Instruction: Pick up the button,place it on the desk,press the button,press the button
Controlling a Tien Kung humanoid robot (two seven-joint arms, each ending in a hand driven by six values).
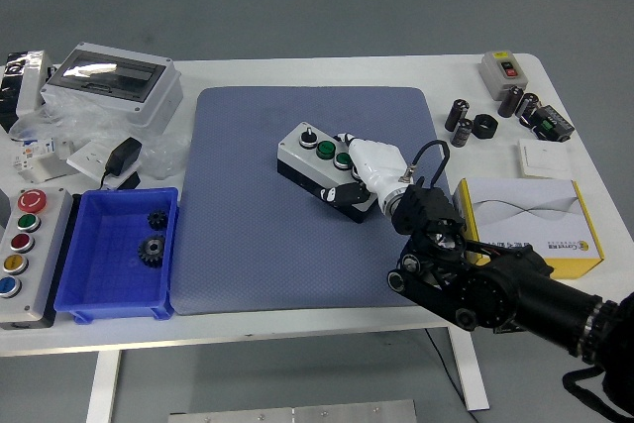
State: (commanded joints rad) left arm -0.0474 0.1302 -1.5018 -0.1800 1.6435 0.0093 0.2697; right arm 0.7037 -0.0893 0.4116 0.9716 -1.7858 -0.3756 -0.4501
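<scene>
The button box (319, 160) lies tilted on the blue mat (248, 235) mid-surface, with the right robot hand (362, 170) clamped over its right end, thumb on the near side. My worry: a push there could skid the light box instead of pressing a button. The white surface (396, 71) is cluttered; grey floor lies beyond.

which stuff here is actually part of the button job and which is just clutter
In the job:
button box on the blue mat
right hand, resting on the box

Lying about:
blue bin holding gears
big button panel
yellow-white carton
grey enclosure
black cylinders
</scene>
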